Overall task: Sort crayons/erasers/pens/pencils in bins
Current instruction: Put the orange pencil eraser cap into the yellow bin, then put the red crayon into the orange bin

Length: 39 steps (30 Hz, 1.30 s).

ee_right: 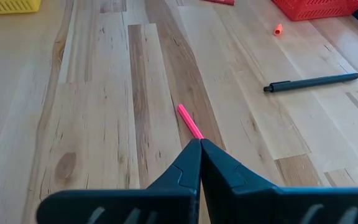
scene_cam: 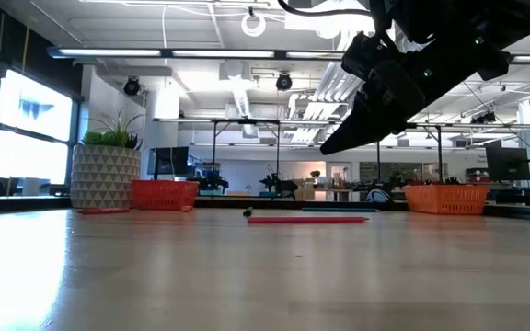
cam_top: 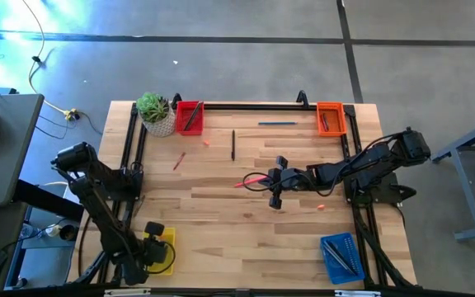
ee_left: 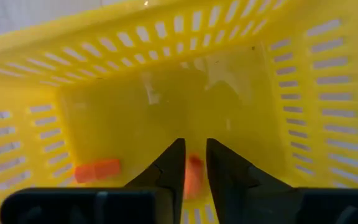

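My left gripper (ee_left: 194, 144) points down into the yellow bin (ee_left: 291, 93) at the table's near left (cam_top: 165, 257), fingers a little open. One red-orange eraser (ee_left: 193, 176) shows in the gap between them, blurred. Another eraser (ee_left: 98, 170) lies flat on the bin's floor. My right gripper (ee_right: 199, 142) is shut and hovers mid-table (cam_top: 264, 179) above a long pink-red stick (ee_right: 189, 119), which lies flat on the wood (scene_cam: 306, 220). More erasers lie loose (cam_top: 321, 206) (ee_right: 278, 28). My left gripper has the eraser (ee_left: 193, 176) in the narrow gap between its fingers, which point down into the bin. I cannot tell whether the fingers touch it.
The red bin (cam_top: 190, 115) and a potted plant (cam_top: 155, 114) stand far left, the orange bin (cam_top: 330, 117) far right, the blue bin (cam_top: 340, 256) near right. A black pen (cam_top: 232, 144), a blue stick (cam_top: 277, 123) and a red stick (cam_top: 178, 161) lie on the table.
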Each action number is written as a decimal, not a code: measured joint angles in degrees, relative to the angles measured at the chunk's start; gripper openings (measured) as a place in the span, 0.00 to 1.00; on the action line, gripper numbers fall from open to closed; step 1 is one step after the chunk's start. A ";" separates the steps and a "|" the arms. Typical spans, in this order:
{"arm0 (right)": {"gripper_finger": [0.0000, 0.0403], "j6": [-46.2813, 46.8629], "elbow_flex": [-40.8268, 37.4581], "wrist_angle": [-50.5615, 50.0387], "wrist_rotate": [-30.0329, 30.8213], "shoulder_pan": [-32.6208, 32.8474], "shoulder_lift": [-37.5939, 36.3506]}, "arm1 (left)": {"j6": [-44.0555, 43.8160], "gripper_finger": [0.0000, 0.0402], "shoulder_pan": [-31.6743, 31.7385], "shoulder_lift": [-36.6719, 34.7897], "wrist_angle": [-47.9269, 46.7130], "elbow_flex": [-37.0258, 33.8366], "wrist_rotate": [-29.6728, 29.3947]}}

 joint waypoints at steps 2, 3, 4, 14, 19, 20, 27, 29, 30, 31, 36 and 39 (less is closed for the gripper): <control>0.00 0.00 0.00 0.00 0.00 -0.01 0.00 | 0.53 0.17 0.36 0.00 -0.08 0.44 0.70; 0.00 0.00 0.00 0.00 0.00 -0.01 0.00 | 0.90 0.19 0.36 0.00 -0.24 0.75 0.92; 0.00 0.00 0.00 0.00 0.00 -0.01 0.00 | 1.24 0.21 0.36 0.00 -0.57 1.17 0.92; 0.00 0.28 0.00 0.00 0.02 -0.01 0.00 | 3.02 0.31 0.34 -0.02 -7.30 6.67 1.05; 0.00 0.38 0.00 0.00 0.01 -0.01 0.00 | 3.49 0.31 0.27 -0.02 -12.41 10.54 0.86; 0.00 0.43 0.00 0.00 0.02 -0.01 0.00 | 3.88 0.31 0.28 -0.02 -13.30 11.28 0.83; 0.00 0.46 0.00 0.00 0.02 -0.01 0.00 | 4.96 0.23 0.30 -3.09 -18.67 13.66 -2.88; 0.00 0.46 0.00 0.00 0.01 -0.01 0.00 | 4.89 0.19 0.23 -4.69 -19.45 13.68 -4.27; 0.00 0.46 0.00 0.00 0.02 -0.01 0.00 | 4.57 0.16 0.18 -5.61 -20.17 13.68 -4.90; 0.00 0.46 0.00 -0.01 0.02 -0.01 0.00 | 4.18 0.14 0.09 -6.51 -21.06 13.68 -5.70; 0.00 0.46 0.00 0.00 0.02 -0.01 0.00 | 1.59 0.02 -0.12 -9.98 -26.27 13.59 -10.74; 0.00 0.46 0.00 0.00 0.02 -0.01 0.00 | 1.42 0.01 -0.12 -12.33 -25.65 11.17 -14.26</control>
